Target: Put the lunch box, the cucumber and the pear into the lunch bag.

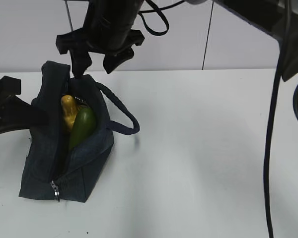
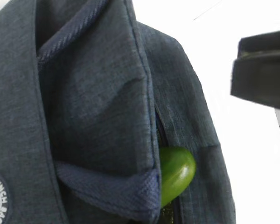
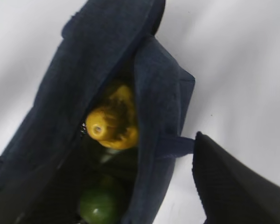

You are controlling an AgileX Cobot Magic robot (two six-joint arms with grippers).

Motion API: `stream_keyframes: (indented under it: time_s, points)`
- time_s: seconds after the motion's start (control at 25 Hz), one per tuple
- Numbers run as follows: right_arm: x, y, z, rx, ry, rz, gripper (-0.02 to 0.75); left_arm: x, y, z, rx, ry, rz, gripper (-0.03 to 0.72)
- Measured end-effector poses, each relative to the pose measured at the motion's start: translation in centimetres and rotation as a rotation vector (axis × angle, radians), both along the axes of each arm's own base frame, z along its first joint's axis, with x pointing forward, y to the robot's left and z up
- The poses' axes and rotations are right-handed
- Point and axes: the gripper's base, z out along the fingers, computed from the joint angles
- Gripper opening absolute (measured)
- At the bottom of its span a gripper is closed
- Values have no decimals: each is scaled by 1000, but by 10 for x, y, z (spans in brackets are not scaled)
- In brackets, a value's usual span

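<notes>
The navy lunch bag lies on the left of the white table with its zipper open. The yellow pear and the green cucumber stick out of the opening. The right wrist view looks down on the pear and the cucumber inside the bag. The lunch box is hidden. My right gripper hangs open and empty just above the bag's far end; one finger shows beside the bag. My left gripper holds the bag's left wall, with the cucumber's tip peeking out.
The bag's strap handle loops out to the right. The metal zipper pull hangs at the near end. A black cable hangs down on the right. The right gripper's finger shows in the left wrist view.
</notes>
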Motion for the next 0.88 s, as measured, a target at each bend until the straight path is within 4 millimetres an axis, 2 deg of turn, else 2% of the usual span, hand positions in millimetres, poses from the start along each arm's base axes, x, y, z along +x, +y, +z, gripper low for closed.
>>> stream_keyframes:
  time_s: [0.16, 0.28, 0.44, 0.64, 0.72, 0.88]
  points:
    - [0, -2, -20, -54, 49, -7, 519, 0, 0, 0, 0, 0, -1, -15]
    - [0, -4, -33, -94, 73, -10, 454, 0, 0, 0, 0, 0, -1, -15]
    - [0, -4, -37, -102, 83, -10, 288, 0, 0, 0, 0, 0, -1, -15]
    - [-1, -1, -39, -86, 95, 17, 36, 0, 0, 0, 0, 0, -1, -15]
    - [-1, -1, -39, -86, 92, 26, 10, 0, 0, 0, 0, 0, -1, -15]
    - [1, -3, -39, -111, 73, 21, 8, 0, 0, 0, -2, -4, -6, -15]
